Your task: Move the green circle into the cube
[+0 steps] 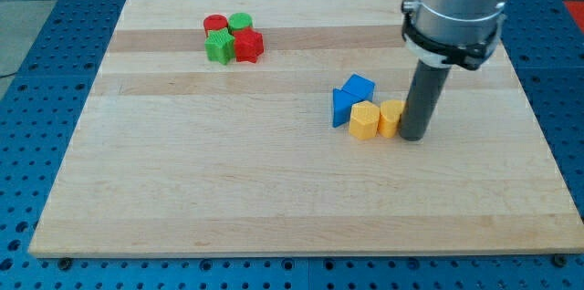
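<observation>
resting on blue perforated base | pale wooden board

Pale wooden worktop on a blue perforated base. Near the view's top left, four blocks cluster, touching: red circle, green circle, green star-shaped block, red star-shaped block. Right of centre: blue cube, second blue block, yellow hexagonal block, second yellow block. My tip touches that last yellow block's right side.
</observation>
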Robot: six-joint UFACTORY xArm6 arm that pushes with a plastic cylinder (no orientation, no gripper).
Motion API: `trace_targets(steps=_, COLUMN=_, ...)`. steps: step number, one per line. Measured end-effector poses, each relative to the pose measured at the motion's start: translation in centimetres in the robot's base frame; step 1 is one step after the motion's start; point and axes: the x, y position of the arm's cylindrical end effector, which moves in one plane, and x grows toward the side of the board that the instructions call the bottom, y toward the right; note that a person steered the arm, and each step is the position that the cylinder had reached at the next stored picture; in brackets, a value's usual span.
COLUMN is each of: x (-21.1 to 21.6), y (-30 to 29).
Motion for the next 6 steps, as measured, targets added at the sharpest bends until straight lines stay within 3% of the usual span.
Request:
trace_targets(steps=2, x=-2.7, y=-0.8)
trace_targets(steps=4, x=-6.1, y=2.7)
trace_targets(steps=6, x=-5.1, y=4.8)
